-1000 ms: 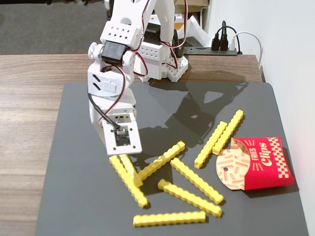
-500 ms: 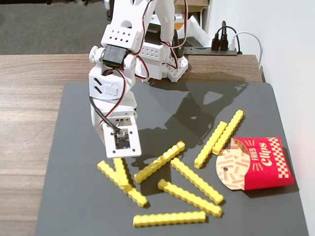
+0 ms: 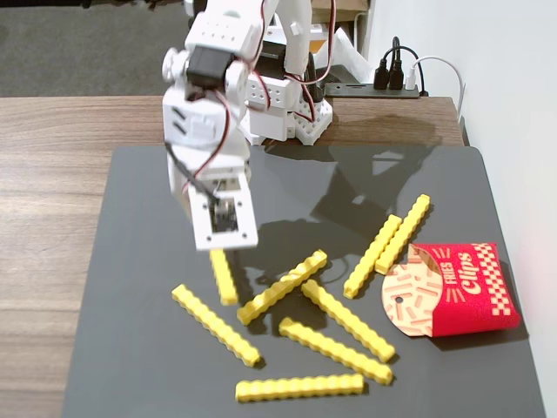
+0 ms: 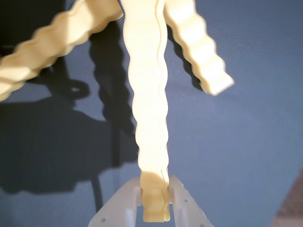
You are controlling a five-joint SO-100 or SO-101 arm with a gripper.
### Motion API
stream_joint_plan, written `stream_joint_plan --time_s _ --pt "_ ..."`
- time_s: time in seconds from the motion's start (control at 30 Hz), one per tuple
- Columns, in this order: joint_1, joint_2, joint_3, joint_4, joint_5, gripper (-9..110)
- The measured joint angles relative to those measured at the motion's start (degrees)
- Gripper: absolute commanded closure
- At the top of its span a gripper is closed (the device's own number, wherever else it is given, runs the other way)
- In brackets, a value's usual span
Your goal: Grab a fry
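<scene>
Your gripper [image 3: 223, 246] hangs over the near-left part of the dark mat [image 3: 139, 261], clenched on the fry [image 3: 224, 276], which sticks out below the white jaws toward the camera in the fixed view. In the wrist view the fry [image 4: 150, 109] runs straight up the middle of the frame, its lower end pinched between the two white fingers [image 4: 182, 205].

You have open mat on the gripper's left in the fixed view, out to the mat's edge, where the wooden tabletop [image 3: 52, 174] begins. On its right the ground is crowded.

The fry is a thin yellow plastic stick with crinkle-ridged sides; the mat is flat, matte and smooth.

Just right of the gripper lies a diagonal fry [image 3: 282, 286], with more fries [image 3: 346, 320] past it. A long fry [image 3: 215, 324] lies just below and left of the held one. Well to the right, a red "Fries Clips" carton [image 3: 461, 292] lies on its side. In the wrist view two other fries [image 4: 199, 47] angle away on either side of the held one; whether they touch it is unclear.
</scene>
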Motion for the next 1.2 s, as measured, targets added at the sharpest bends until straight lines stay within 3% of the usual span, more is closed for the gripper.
stream_joint_plan --time_s 0.3,0.6,0.93,1.2 --pt "-1.85 18.90 4.48 10.99 1.14 101" --pt "-8.88 29.62 4.92 18.81 17.05 101" --pt "-16.35 30.50 -2.55 30.15 33.22 101" --pt "-17.49 26.28 -6.42 32.34 35.86 101"
